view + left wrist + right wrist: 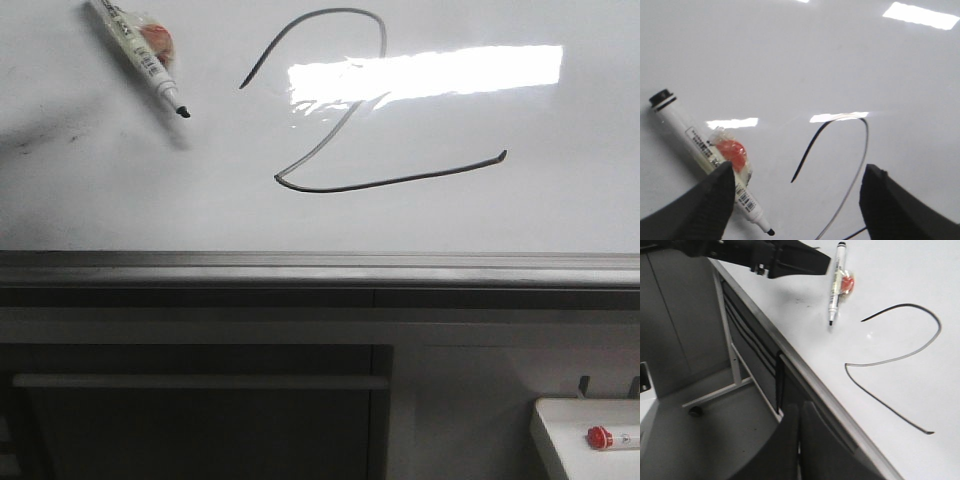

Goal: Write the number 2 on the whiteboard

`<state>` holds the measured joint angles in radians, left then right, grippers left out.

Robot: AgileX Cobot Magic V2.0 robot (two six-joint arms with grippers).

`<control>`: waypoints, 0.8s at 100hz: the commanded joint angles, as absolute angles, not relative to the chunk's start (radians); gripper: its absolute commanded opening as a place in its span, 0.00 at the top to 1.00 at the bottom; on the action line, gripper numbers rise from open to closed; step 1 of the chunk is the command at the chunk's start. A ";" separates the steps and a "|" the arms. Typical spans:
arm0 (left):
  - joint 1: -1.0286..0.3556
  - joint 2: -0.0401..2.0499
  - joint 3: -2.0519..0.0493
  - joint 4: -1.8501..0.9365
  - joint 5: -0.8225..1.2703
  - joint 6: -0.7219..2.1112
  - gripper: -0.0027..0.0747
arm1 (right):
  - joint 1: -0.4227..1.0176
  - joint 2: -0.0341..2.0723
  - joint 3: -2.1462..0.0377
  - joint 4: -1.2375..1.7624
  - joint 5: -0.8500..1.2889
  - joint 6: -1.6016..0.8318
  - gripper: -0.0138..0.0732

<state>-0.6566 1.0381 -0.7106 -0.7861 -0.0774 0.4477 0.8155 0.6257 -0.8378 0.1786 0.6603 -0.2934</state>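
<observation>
- A grey cabinet front (200,400) fills the lower front view, dark panels set in it.
- A pale horizontal bar (200,381) crosses the dark panel.
- A small white tray (560,430) sits at the lower right corner.
- In the right wrist view, a grey floor (700,440) carries a light metal frame (730,355) with a dark caster (695,411).

We are seeing the whiteboard (100,200) shining glossy and smooth, its bottom rail (320,268) looking like brushed grey metal; the marker (140,55) is showing a smooth plastic barrel with a paper label.
</observation>
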 commanded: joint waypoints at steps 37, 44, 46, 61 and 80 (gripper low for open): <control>-0.656 0.573 -0.538 -0.481 0.052 0.444 0.61 | 0.753 0.431 -0.499 0.028 0.142 -0.294 0.92; -0.649 0.499 -0.492 -0.450 0.072 0.444 0.64 | 0.711 0.399 -0.430 0.028 0.108 -0.294 0.92; -0.646 0.478 -0.479 -0.443 0.076 0.444 0.64 | 0.697 0.391 -0.410 0.028 0.099 -0.294 0.92; -0.561 0.353 -0.408 -0.429 0.089 0.444 0.75 | 0.628 0.345 -0.312 0.040 0.082 -0.292 0.92; -0.437 0.264 -0.392 -0.417 0.211 0.444 0.99 | 0.626 0.345 -0.281 0.046 0.101 -0.292 0.92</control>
